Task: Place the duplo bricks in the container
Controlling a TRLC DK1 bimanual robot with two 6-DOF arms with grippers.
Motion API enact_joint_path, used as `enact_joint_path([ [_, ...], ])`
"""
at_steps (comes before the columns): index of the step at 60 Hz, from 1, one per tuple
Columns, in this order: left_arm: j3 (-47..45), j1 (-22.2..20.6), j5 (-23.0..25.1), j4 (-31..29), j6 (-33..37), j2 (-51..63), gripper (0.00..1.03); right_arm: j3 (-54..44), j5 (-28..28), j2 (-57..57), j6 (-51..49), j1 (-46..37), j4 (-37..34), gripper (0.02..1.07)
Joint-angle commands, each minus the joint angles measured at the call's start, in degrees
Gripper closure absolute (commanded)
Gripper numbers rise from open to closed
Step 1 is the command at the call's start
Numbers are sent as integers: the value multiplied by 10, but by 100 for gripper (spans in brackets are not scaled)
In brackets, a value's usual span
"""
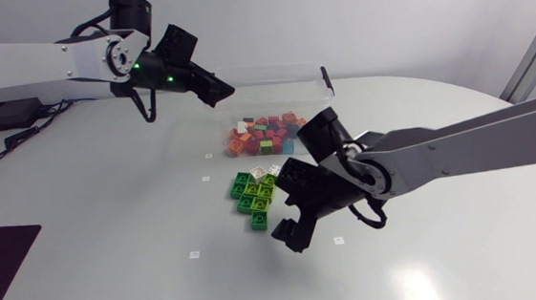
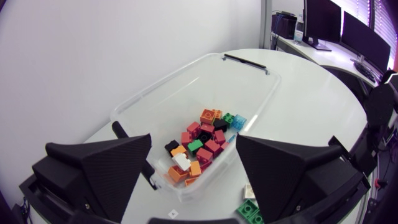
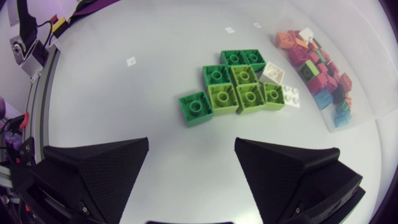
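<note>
White table [image 1: 115, 277] bears green bricks [image 1: 255, 197] beside a clear container [image 1: 273, 92].

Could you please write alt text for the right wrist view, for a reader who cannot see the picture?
Ahead of the open, empty right hand, a cluster of green duplo bricks lies on the white table, with two white bricks beside it on the container's side. Beyond them is the clear container, holding bricks of mixed colours.
</note>
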Motion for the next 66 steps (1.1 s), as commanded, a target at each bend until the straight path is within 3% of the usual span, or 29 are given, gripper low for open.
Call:
enact_joint_path([
  [1, -65, 0, 4, 1, 44, -51, 6, 19, -1, 25, -14, 15, -15, 7],
  [10, -152, 4, 6, 2, 89, -108, 6, 54, 7, 53, -16, 29, -40, 7],
  [35, -279, 62, 47, -19, 194, -176, 6, 170, 80, 146, -13, 43, -114, 7],
  [47, -318, 75, 49, -21, 226, -194, 6, 214, 132, 154, 60, 69, -166, 7],
  [66, -363, 88, 49, -43, 267, -216, 6, 310, 140, 156, 285, 87, -290, 7],
])
